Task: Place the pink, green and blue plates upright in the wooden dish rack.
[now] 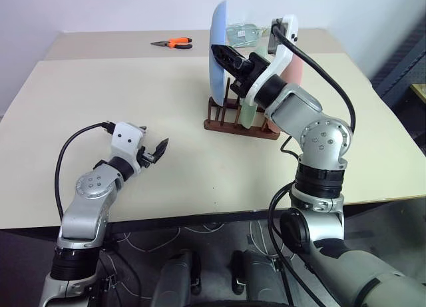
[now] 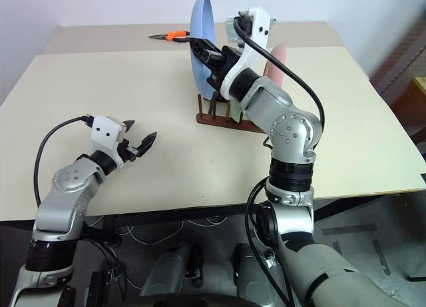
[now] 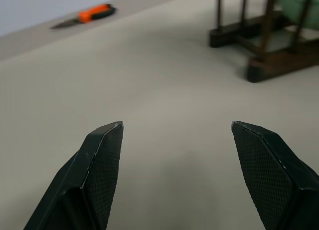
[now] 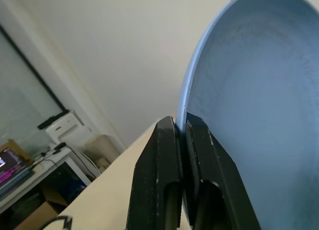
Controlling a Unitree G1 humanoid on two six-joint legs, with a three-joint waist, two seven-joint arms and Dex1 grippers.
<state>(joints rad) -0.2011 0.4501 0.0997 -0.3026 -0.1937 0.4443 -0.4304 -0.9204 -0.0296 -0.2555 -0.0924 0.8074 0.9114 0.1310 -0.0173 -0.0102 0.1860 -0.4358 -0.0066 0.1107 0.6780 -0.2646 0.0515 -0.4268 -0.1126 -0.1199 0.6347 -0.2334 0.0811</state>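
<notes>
My right gripper (image 1: pixel 220 52) is shut on the rim of the blue plate (image 1: pixel 218 34), holding it upright on edge over the left end of the wooden dish rack (image 1: pixel 229 125). The plate's lower edge reaches below the tops of the pegs. The right wrist view shows both fingers (image 4: pixel 159 155) pinching the blue rim. The green plate (image 1: pixel 247 114) stands upright in the rack, and the pink plate (image 1: pixel 295 70) stands behind my right arm, partly hidden. My left gripper (image 1: pixel 154 152) hangs open and empty low over the table, left of the rack.
Orange-handled pliers (image 1: pixel 174 43) lie at the back of the table. A clear glass object (image 1: pixel 241 32) sits behind the rack. The beige table (image 1: pixel 133 94) has wide bare room between my left gripper and the rack. Its front edge runs near my arms.
</notes>
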